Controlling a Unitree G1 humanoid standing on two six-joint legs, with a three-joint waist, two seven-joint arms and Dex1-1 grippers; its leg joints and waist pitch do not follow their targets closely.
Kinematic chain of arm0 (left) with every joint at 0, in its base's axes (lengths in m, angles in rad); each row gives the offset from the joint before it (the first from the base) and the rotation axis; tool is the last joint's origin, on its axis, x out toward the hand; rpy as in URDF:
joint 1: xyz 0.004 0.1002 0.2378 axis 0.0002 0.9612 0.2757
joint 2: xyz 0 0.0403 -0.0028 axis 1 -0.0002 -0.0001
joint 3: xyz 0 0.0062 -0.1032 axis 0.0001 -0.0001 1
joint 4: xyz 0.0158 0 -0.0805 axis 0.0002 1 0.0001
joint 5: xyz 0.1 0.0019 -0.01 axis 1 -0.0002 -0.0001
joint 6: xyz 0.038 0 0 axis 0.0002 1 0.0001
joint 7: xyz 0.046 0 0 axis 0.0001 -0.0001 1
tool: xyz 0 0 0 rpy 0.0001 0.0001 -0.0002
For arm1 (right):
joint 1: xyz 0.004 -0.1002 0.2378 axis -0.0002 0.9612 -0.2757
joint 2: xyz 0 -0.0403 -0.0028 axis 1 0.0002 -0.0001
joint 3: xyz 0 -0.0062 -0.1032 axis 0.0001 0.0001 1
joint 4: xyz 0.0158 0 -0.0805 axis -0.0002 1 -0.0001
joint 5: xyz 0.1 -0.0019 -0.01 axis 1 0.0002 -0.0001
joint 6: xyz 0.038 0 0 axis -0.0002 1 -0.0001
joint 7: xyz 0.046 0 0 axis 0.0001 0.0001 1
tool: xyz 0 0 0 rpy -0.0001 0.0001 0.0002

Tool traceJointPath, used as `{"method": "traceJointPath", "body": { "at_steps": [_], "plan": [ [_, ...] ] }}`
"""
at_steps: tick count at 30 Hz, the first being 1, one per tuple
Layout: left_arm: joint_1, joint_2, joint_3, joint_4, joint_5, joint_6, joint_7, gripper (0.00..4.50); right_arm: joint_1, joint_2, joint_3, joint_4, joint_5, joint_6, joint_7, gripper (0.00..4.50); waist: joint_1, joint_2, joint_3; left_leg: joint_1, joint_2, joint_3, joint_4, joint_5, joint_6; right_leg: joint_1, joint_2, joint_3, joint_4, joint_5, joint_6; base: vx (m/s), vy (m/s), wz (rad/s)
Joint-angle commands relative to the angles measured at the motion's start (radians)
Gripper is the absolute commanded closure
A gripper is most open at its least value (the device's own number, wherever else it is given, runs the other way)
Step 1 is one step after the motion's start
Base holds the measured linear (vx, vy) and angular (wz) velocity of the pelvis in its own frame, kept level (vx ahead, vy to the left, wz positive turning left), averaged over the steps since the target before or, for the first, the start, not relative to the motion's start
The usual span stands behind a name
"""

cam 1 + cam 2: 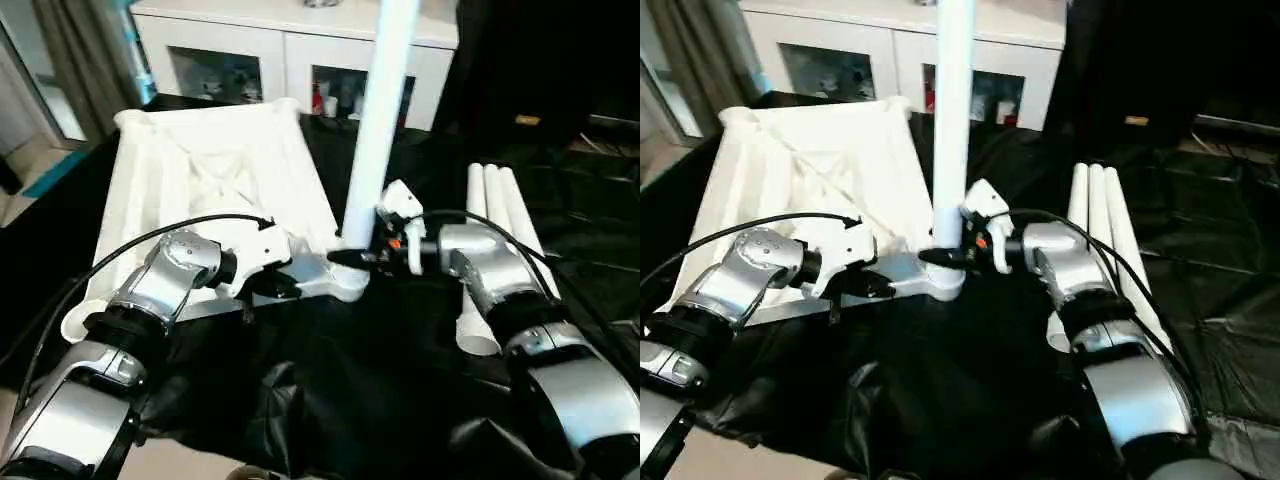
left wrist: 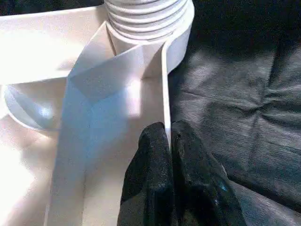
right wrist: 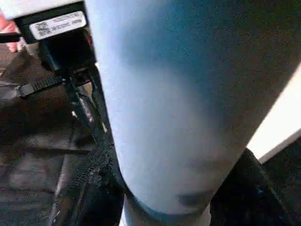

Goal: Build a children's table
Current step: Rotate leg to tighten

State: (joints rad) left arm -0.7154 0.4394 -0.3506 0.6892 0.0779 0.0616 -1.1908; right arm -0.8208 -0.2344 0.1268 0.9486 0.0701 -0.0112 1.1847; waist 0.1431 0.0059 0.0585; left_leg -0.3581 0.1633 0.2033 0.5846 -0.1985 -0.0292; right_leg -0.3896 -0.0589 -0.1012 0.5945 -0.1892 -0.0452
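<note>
We see the children's table top [image 1: 215,165] lying upside down on the black-draped desk [image 1: 330,350], its X-ribbed underside facing up, tilted so that its far edge sits higher than the near one; our left gripper [image 2: 169,141] is closed on the thin near rim of that top, one black finger [image 2: 148,174] inside the rim and the other outside, pinching the wall between them just beside the near corner socket [image 1: 345,278]; in the left wrist view the threaded end of a leg sits in that socket directly ahead of the gripper's fingers. One white leg [image 1: 385,110] stands upright in the socket, rising out of the top of the head views; our right gripper [image 1: 362,256] is clamped around its lower part just above the socket, its fingers half apart with the tube held between them, and the right wrist view shows the tube pressed close between the black fingers [image 3: 89,188]. The two grippers face each other across the corner, the left one's fingertips near the socket, the right one's touching the leg. Three more legs [image 1: 500,230] lie side by side on the desk beyond and to the outer side of the right gripper, apart from it, beside our right forearm. A white cabinet [image 1: 290,50] with glass fronts stands behind the desk, well beyond both grippers.
</note>
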Motion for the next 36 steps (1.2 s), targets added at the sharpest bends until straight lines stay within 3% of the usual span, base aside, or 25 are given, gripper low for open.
{"method": "traceJointPath", "body": {
  "at_steps": [1,6,8,10,13,15,16,17,18,19,20,25,33,35,36],
  "plan": [
    [-0.033,0.01,0.017,-0.058,-0.021,-0.042,-0.011,4.5,0.068,-0.004,0.066,0.071,-0.061,0.05,0.014,2.6,-0.003,0.005,-0.065,0.017,0.099,-0.042,-0.069,-0.155,0.032,0.044,-0.131,0.078,-0.061,-0.2,-0.214,0.0,0.0,0.0],
    [-0.04,-0.004,0.016,-0.04,-0.004,-0.042,0.023,4.5,0.066,0.021,0.033,0.093,-0.07,0.057,-0.136,2.6,-0.006,0.007,-0.064,0.016,0.099,-0.044,-0.07,-0.165,0.02,0.043,-0.129,0.077,-0.062,-0.211,-0.209,0.0,0.0,0.0],
    [-0.063,-0.041,0.023,0.003,0.027,-0.006,0.125,4.5,0.05,0.055,-0.016,0.145,-0.061,0.075,-0.336,2.6,-0.01,0.006,-0.059,0.019,0.098,-0.045,-0.075,-0.191,0.004,0.037,-0.13,0.079,-0.069,-0.259,-0.2,0.0,0.0,0.0],
    [-0.075,-0.055,0.026,0.022,0.039,0.01,0.168,4.5,0.046,0.064,-0.029,0.158,-0.057,0.078,-0.391,2.6,-0.018,0.004,-0.053,0.027,0.094,-0.052,-0.079,-0.257,-0.028,0.039,-0.137,0.079,-0.087,-0.402,-0.166,0.0,0.0,0.0],
    [-0.133,-0.118,0.029,0.112,0.09,0.142,0.344,4.5,0.038,0.118,-0.08,0.195,-0.038,0.112,-0.617,2.6,-0.03,0.004,-0.054,0.027,0.095,-0.053,-0.083,-0.268,-0.038,0.037,-0.133,0.082,-0.087,-0.393,-0.163,0.0,0.0,0.0],
    [-0.149,-0.139,0.031,0.139,0.099,0.175,0.39,4.5,0.036,0.139,-0.097,0.206,-0.03,0.124,-0.692,2.6,-0.035,0.004,-0.053,0.035,0.092,-0.052,-0.081,-0.285,-0.045,0.031,-0.131,0.083,-0.092,-0.399,-0.164,0.0,0.0,0.0],
    [-0.168,-0.18,0.036,0.173,0.103,0.211,0.452,4.5,0.03,0.173,-0.112,0.221,-0.023,0.137,-0.781,2.6,-0.033,0.002,-0.055,0.028,0.09,-0.055,-0.08,-0.28,-0.039,0.038,-0.136,0.081,-0.091,-0.4,-0.163,0.0,0.0,0.0],
    [-0.173,-0.192,0.037,0.183,0.104,0.221,0.47,4.5,0.028,0.183,-0.116,0.226,-0.021,0.141,-0.807,2.6,-0.035,0.007,-0.056,0.032,0.093,-0.053,-0.081,-0.277,-0.042,0.033,-0.134,0.083,-0.093,-0.385,-0.162,0.0,0.0,0.0],
    [-0.176,-0.2,0.038,0.189,0.104,0.227,0.48,4.5,0.027,0.189,-0.118,0.229,-0.02,0.143,-0.822,2.6,-0.033,0.005,-0.056,0.035,0.092,-0.053,-0.08,-0.277,-0.043,0.031,-0.133,0.082,-0.093,-0.379,-0.163,0.0,0.0,0.0],
    [-0.189,-0.238,0.044,0.215,0.103,0.248,0.525,4.5,0.016,0.219,-0.125,0.243,-0.019,0.149,-0.884,2.6,-0.036,0.005,-0.056,0.029,0.089,-0.052,-0.08,-0.274,-0.035,0.034,-0.133,0.083,-0.091,-0.365,-0.169,0.0,0.0,0.0],
    [-0.194,-0.256,0.048,0.227,0.103,0.256,0.545,4.5,0.01,0.233,-0.128,0.25,-0.02,0.152,-0.912,2.6,-0.034,0.005,-0.057,0.033,0.091,-0.052,-0.08,-0.271,-0.04,0.032,-0.132,0.082,-0.09,-0.349,-0.17,0.0,0.0,0.0],
    [-0.207,-0.286,0.051,0.249,0.104,0.263,0.576,4.5,-0.008,0.262,-0.133,0.264,-0.017,0.155,-0.952,2.6,-0.034,0.008,-0.058,0.03,0.089,-0.052,-0.08,-0.287,-0.029,0.035,-0.132,0.082,-0.089,-0.321,-0.176,0.0,0.0,0.0],
    [-0.226,-0.29,0.056,0.286,0.104,0.257,0.584,4.5,-0.027,0.295,-0.151,0.269,-0.011,0.124,-0.954,2.6,-0.036,0.007,-0.054,0.03,0.091,-0.057,-0.086,-0.324,-0.03,0.034,-0.135,0.081,-0.099,-0.401,-0.147,0.0,0.0,0.0],
    [-0.227,-0.289,0.057,0.288,0.104,0.256,0.584,4.5,-0.028,0.295,-0.152,0.269,-0.012,0.12,-0.953,2.04,-0.036,0.007,-0.054,0.029,0.092,-0.057,-0.086,-0.325,-0.031,0.034,-0.136,0.082,-0.1,-0.405,-0.145,0.0,0.0,0.0],
    [-0.226,-0.287,0.057,0.289,0.104,0.254,0.581,4.5,-0.03,0.295,-0.165,0.27,-0.001,0.12,-0.951,2.04,-0.036,0.007,-0.054,0.029,0.092,-0.057,-0.086,-0.325,-0.031,0.033,-0.136,0.082,-0.1,-0.405,-0.145,0.0,0.0,0.0]
  ]
}}
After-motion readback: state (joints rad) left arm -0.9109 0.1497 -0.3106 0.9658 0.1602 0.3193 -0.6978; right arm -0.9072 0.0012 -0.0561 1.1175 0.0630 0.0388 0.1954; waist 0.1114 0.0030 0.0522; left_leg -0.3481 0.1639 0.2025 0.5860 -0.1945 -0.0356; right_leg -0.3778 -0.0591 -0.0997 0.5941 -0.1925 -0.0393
